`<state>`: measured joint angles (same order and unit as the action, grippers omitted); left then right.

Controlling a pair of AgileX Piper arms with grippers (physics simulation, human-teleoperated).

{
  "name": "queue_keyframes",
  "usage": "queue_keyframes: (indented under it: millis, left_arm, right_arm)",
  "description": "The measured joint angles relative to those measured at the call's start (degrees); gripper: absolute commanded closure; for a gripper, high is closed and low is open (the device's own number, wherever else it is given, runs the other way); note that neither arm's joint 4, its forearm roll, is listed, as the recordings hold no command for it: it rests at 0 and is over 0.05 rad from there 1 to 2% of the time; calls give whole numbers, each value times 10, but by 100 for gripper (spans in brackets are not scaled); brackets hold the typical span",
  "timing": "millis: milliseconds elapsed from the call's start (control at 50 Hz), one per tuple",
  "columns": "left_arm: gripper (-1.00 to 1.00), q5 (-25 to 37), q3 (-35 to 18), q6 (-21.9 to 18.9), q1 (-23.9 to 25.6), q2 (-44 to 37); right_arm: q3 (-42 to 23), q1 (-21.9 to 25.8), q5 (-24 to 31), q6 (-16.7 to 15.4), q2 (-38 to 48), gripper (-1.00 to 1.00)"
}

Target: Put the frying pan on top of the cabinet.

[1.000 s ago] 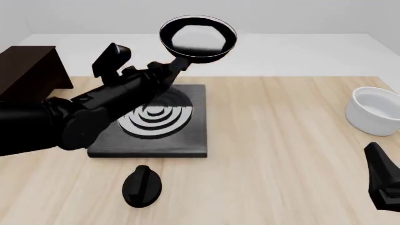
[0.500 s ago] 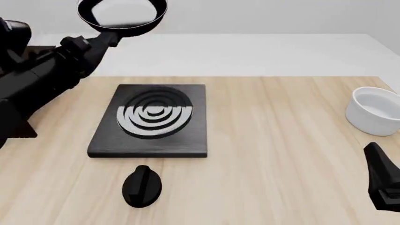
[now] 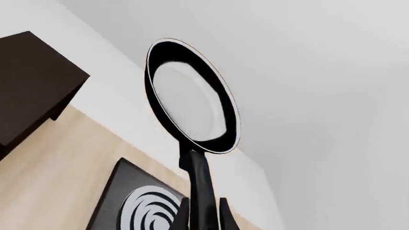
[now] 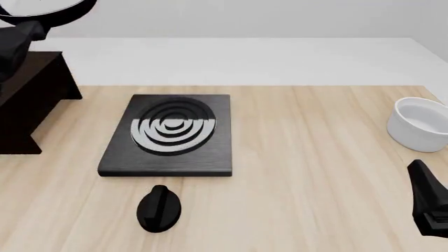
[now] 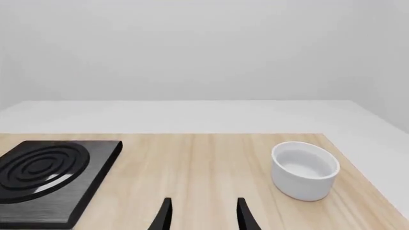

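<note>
Two black fingers (image 3: 219,213) of the left gripper (image 3: 203,218) were clamped on the slim handle of the frying pan (image 3: 190,96), holding it aloft with nothing beneath it — in the front view a good part of the pan showed at the top left corner, above the dark cabinet (image 4: 28,100). The pan looked rigid and glossy, probably slick to the touch, with most of its weight out at the round bowl end, far from the grip; held low on the handle like this, it would likely want to droop or twist, so a firm hold on the handle seemed the sensible choice. The right gripper (image 5: 202,215) sat idle near the surface (image 4: 315,157), its fingers parted and holding nothing, with the white bowl (image 5: 305,170) ahead of it — the stove plate (image 4: 170,134) and an oval knob (image 4: 159,208) lay untouched.
</note>
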<state>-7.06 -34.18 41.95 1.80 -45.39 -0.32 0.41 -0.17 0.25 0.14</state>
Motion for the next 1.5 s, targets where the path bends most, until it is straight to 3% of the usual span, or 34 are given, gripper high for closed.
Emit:
queue_keyframes:
  millis: [300,620,1500]
  left_arm:
    - [100,51,12,41,-72,54]
    - [100,69,15,60,-114,60]
    - [100,25,-11,53,-186,-56]
  right_arm:
    - [0,0,0,-1,0,-100]
    - [-1,0,0,-2,0,-100]
    - [-1,0,-1,-1,0,-100]
